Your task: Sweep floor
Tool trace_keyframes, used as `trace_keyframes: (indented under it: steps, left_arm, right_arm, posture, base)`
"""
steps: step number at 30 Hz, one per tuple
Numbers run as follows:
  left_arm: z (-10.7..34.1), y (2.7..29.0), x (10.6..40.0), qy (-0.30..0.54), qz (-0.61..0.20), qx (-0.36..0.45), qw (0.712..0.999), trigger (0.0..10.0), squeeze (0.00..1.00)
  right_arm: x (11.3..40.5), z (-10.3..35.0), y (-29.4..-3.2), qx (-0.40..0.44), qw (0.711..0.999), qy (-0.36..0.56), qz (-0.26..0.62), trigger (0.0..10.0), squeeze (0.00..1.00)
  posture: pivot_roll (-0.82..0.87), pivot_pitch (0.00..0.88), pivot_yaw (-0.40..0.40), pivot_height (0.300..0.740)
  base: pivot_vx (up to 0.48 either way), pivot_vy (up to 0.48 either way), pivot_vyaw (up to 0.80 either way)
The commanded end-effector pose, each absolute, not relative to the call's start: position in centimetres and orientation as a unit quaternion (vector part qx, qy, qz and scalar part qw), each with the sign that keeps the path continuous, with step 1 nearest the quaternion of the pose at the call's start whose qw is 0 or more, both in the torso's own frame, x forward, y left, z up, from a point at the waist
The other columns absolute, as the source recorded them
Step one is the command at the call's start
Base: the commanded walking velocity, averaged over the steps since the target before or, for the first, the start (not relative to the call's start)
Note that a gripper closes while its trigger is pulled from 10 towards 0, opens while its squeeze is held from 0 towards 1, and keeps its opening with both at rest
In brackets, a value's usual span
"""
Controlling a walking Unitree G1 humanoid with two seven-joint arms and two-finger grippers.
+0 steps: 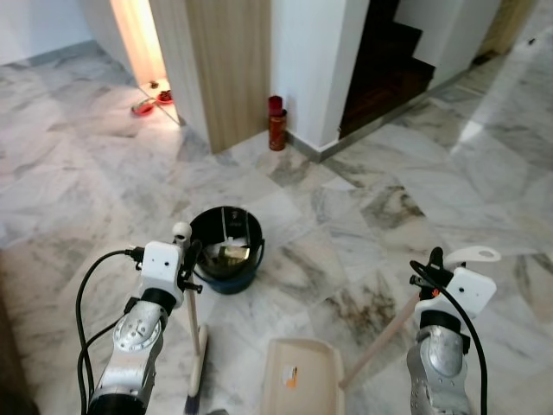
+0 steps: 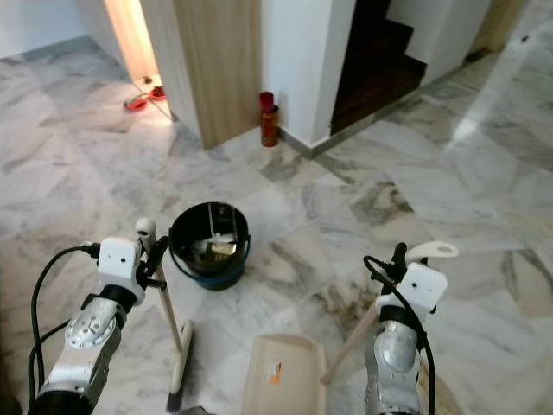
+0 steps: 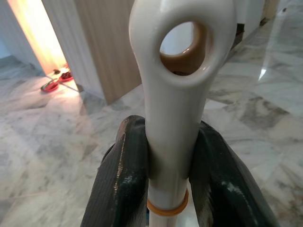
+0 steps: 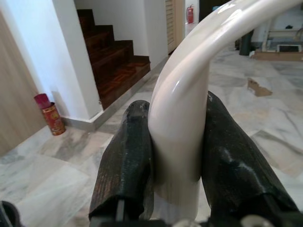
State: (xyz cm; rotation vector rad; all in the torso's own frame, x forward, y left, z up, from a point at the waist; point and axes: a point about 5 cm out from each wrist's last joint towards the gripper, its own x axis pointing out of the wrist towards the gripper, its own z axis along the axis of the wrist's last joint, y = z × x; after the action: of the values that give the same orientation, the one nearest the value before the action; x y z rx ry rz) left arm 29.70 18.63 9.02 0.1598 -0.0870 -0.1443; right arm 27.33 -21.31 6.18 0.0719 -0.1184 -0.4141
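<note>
Lower left, the left gripper (image 1: pixel 185 256) pinches the broom handle (image 1: pixel 195 324) upright; lower right, the right gripper (image 1: pixel 435 264) clamps the dustpan handle (image 1: pixel 380 341), dustpan (image 1: pixel 301 377) bottom centre.

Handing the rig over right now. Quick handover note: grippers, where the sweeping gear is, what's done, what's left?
Left gripper: shut on the cream plastic broom handle, near its hanging-hole top; the broom stands almost upright, head on the marble floor.
Right gripper: shut on the curved cream end of the dustpan handle; the beige plastic dustpan sits on the floor between the arms.
The black round bucket, with some debris inside, stands just ahead of the left arm.
Done: both tools are in hand.
Left: the sweeping itself. I cannot make out any dirt pile on the floor from these views.
</note>
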Motion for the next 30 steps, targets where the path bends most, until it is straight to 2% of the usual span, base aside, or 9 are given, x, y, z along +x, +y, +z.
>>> trace_keyframes:
  steps: [1,8,13,30]
  left_arm:
    - [9.7,18.31,30.05,-0.064,-0.075,0.087,0.991,10.0,0.0]
    - [9.79,18.22,30.17,-0.066,-0.07,0.088,0.991,10.0,0.0]
    - [9.71,18.13,30.12,-0.066,-0.068,0.091,0.991,10.0,0.0]
    - [9.61,17.48,30.06,-0.073,-0.067,0.067,0.993,10.0,0.0]
  right_arm:
    - [27.47,6.75,-21.87,0.032,0.975,-0.07,-0.209,10.0,0.0]
    - [27.74,7.01,-21.78,0.031,0.976,-0.072,-0.203,10.0,0.0]
    - [27.76,7.08,-21.98,0.029,0.976,-0.073,-0.203,10.0,0.0]
    - [27.58,7.22,-22.35,0.023,0.976,-0.073,-0.201,10.0,0.0]
  posture:
    - [0.18,0.094,-0.042,0.74]
    - [0.18,0.099,-0.053,0.74]
    - [0.18,0.103,-0.056,0.74]
    - [0.15,0.116,-0.069,0.74]
  base:
    - [0.0,0.0,-0.8]
    - [0.0,0.0,-0.8]
    - [0.0,-0.472,-0.8]
    - [0.0,0.0,-0.8]
